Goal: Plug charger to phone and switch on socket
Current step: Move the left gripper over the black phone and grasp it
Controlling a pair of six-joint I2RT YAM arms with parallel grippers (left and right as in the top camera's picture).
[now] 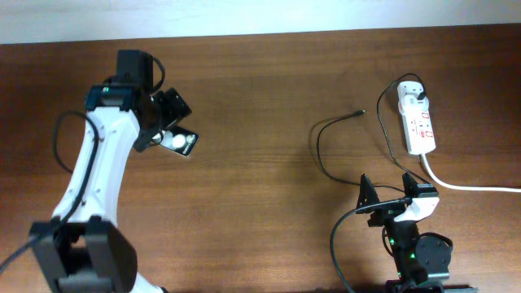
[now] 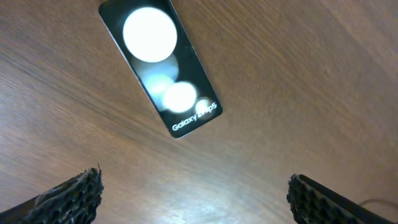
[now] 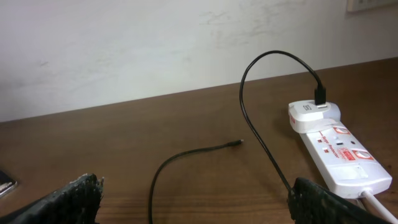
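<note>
The phone (image 1: pixel 181 142) lies flat on the wooden table at the left, its black screen showing round white reflections; in the left wrist view (image 2: pixel 163 67) it lies ahead of the jaws, slanted. My left gripper (image 1: pixel 167 122) hangs over it, open and empty (image 2: pixel 194 193). The socket (image 1: pixel 418 120) is a white power strip at the right, also in the right wrist view (image 3: pixel 339 149). The charger cable (image 1: pixel 321 150) loops from a white plug (image 1: pixel 411 94) in the strip to a loose connector tip (image 1: pixel 361 111). My right gripper (image 1: pixel 389 198) is open and empty near the front edge (image 3: pixel 194 196).
A thick white cord (image 1: pixel 464 183) runs from the socket toward the right edge. A white wall (image 3: pixel 155 50) stands behind the table's far edge. Black robot cables hang by both arm bases.
</note>
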